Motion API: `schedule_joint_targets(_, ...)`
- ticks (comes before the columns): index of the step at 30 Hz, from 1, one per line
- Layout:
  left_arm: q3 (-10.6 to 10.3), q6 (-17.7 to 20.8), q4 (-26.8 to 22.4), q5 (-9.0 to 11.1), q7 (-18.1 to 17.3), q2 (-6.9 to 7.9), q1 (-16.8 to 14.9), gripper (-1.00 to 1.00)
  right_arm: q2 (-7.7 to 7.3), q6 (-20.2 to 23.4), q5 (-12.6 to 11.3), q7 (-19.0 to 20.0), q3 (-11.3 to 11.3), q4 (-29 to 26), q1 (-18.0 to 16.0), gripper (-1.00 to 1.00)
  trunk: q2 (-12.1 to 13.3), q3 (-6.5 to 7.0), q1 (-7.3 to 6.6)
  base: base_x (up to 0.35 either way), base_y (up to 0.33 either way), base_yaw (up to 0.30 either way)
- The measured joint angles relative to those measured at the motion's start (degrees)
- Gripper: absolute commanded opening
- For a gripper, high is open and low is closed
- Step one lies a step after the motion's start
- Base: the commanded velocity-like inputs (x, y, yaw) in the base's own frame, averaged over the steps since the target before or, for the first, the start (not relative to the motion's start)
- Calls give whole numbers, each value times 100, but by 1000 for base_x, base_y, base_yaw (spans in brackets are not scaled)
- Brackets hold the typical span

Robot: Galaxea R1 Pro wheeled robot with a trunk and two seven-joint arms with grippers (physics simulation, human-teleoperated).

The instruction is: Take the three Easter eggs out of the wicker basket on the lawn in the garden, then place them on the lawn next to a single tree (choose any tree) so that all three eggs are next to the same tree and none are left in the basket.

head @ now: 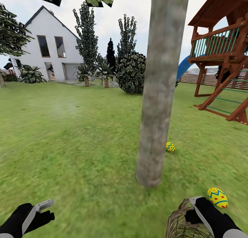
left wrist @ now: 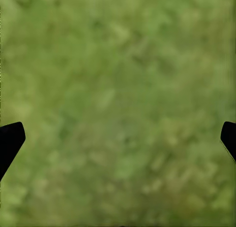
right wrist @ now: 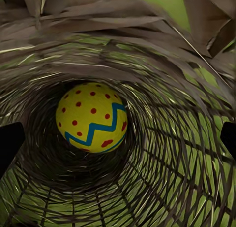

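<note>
A grey-brown tree [head: 155,121] rises from the lawn [head: 69,145] straight ahead. One yellow Easter egg [head: 170,147] lies on the grass just right of its base. A second Easter egg [head: 217,197] rests on the grass nearer me, beside the wicker basket [head: 177,226]. My right gripper [head: 193,208] hangs open over the basket's mouth. Looking down inside the wicker basket [right wrist: 187,153], the right wrist view shows a third Easter egg [right wrist: 92,117] at the bottom, with the right gripper [right wrist: 120,137] open above it and not touching it. My left gripper [head: 46,211] is open over bare lawn [left wrist: 118,64], wide apart as the left gripper [left wrist: 119,137].
A wooden playset [head: 224,59] with a blue slide stands at the right. Behind the tree are a round dark bush [head: 131,73], tall cypresses [head: 86,35], small palms and a white house [head: 48,49]. Open grass stretches left of the trunk.
</note>
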Motion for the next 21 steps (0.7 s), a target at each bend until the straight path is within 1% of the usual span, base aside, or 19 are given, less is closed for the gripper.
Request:
schedule_joint_targets(8,4,0,-3,0,3,-7,-1,100,6,0,0,0,0,0,0,100,0,0,0,4,0,0)
schedule_joint_targets(21,0,5,9,9,3,-11,-1,100,12,0,-28,2,-1,0,0,100,-520,-233,285,0,0,0)
